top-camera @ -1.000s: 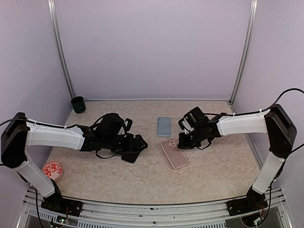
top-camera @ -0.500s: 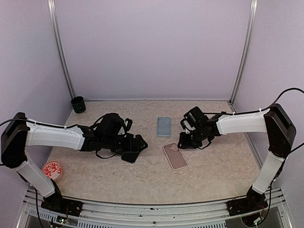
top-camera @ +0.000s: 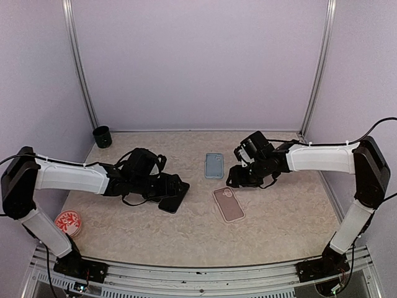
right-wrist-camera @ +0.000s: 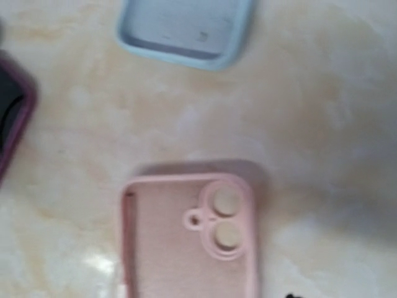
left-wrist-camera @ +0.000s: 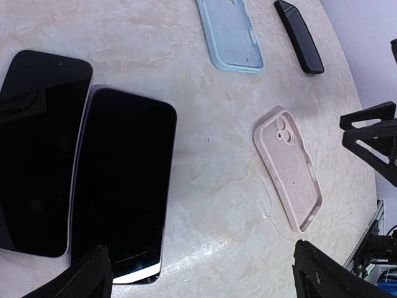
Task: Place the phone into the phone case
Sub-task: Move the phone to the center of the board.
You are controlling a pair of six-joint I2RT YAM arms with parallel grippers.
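Two phones with black screens lie side by side, one (left-wrist-camera: 38,155) left of the other (left-wrist-camera: 124,186); from above they show as a dark shape (top-camera: 173,202). My left gripper (left-wrist-camera: 201,279) hovers open just over them, holding nothing, also seen from above (top-camera: 177,187). The pink phone case (top-camera: 228,203) lies flat, hollow side up, in the middle of the table (left-wrist-camera: 288,169) (right-wrist-camera: 186,242). My right gripper (top-camera: 236,178) hangs just behind the pink case, apart from it, fingers spread and empty (left-wrist-camera: 372,133). A light blue case (top-camera: 214,165) lies further back.
A black slab (left-wrist-camera: 299,36) lies right of the blue case (left-wrist-camera: 229,31) (right-wrist-camera: 186,28). A dark green cup (top-camera: 102,136) stands at the back left corner. A red-and-white round thing (top-camera: 68,223) sits at the near left. Metal posts stand at both back corners.
My right gripper has opened and let go of the pink case, which now lies flat; the gripper has drawn back a little. The left gripper has barely shifted.
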